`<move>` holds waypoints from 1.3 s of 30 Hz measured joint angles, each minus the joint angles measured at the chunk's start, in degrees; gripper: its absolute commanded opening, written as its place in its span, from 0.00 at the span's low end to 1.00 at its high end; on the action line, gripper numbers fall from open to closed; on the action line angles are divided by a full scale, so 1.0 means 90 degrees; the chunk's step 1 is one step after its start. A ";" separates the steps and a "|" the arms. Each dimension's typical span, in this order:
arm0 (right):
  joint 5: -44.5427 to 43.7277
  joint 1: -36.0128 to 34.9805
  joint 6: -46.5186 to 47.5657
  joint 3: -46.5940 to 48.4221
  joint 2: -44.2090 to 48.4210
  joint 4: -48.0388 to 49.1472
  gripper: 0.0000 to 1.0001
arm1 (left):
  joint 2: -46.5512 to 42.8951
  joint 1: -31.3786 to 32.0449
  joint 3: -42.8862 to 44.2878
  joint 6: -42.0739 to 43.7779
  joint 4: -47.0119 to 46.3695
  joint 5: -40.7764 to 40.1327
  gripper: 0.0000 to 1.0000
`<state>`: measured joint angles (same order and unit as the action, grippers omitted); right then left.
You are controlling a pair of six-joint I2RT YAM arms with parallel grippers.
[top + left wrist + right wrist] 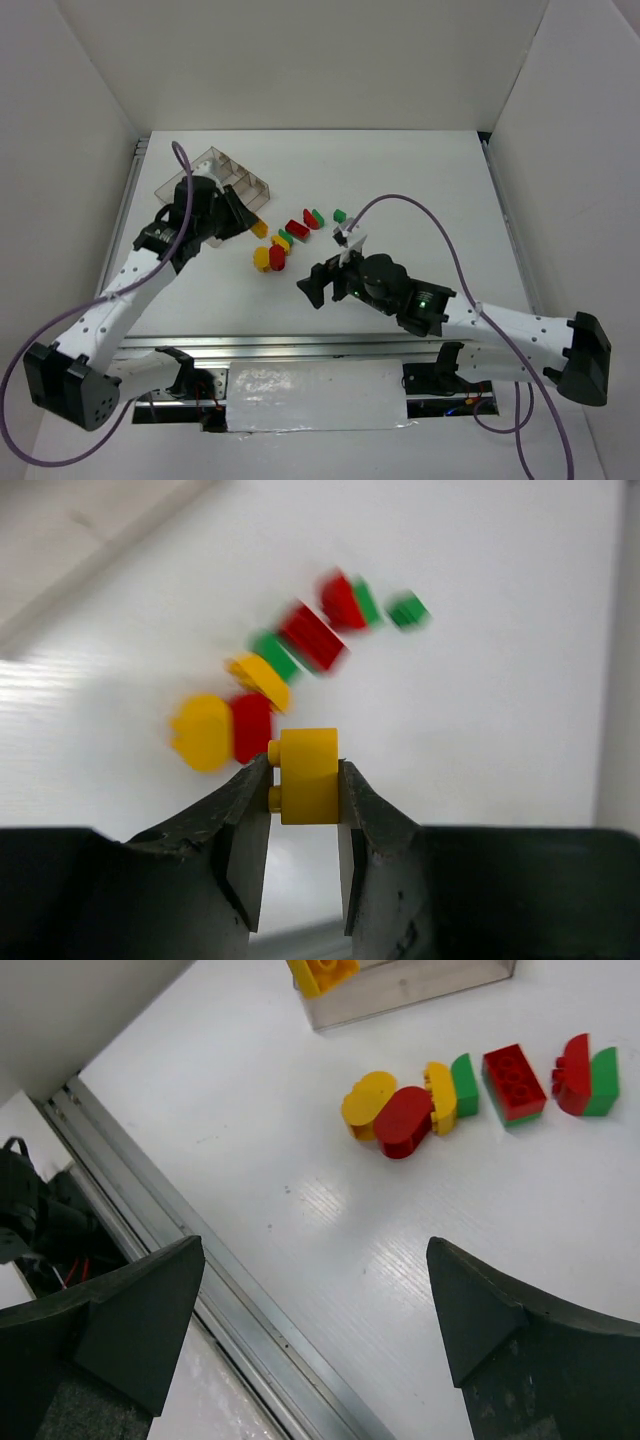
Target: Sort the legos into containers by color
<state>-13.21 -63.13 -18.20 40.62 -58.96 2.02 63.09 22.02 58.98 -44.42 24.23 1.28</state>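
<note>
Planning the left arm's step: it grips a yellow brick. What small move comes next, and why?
Probably swing the yellow brick over the tray and open the jaws there: the left gripper is shut on it, close beside the tray.

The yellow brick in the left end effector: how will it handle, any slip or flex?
Probably stiff: the yellow brick keeps crisp square edges while pinched in the left end effector. Its studs face one finger, so contact there looks small; it may pivot if jolted. Small, smooth plastic, so likely light and somewhat slippery.
</note>
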 measured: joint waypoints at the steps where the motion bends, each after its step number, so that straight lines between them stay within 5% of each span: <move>1: -0.0090 0.0010 -0.0058 -0.0083 0.0204 -0.0024 1.00 | 0.0243 -0.0219 0.0192 0.0066 0.0087 -0.0219 0.00; 8: -0.0362 0.0046 -0.0527 -0.0206 0.1137 -0.0376 1.00 | 0.2130 -0.1462 0.1868 0.0049 0.0653 -0.2351 0.00; 16: -0.0219 0.0044 -0.0823 -0.0403 0.1987 -0.1171 1.00 | 0.4554 -0.1977 0.3956 0.0090 0.0272 -0.3891 0.04; 28: -0.0129 0.0044 -0.0833 -0.0398 0.2790 -0.2181 1.00 | 0.5649 -0.2273 0.3837 0.0461 -0.0896 -0.4568 0.17; 31: -0.0104 0.0044 -0.0833 -0.0398 0.2781 -0.2288 1.00 | 0.5688 -0.2317 0.3837 0.0461 -0.1151 -0.4554 0.28; 35: -0.0075 0.0044 -0.0833 -0.0398 0.2647 -0.2314 1.00 | 0.5816 -0.2365 0.3837 0.0447 -0.1273 -0.4515 0.72; 39: 0.0015 0.0044 -0.0831 -0.0398 0.2472 -0.2339 1.00 | 0.6042 -0.2392 0.3837 0.0420 -0.1256 -0.4556 0.92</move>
<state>-13.08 -62.74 -25.67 37.04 -36.71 -19.03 117.47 0.49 93.51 -40.64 12.93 -39.72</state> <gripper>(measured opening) 0.996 0.835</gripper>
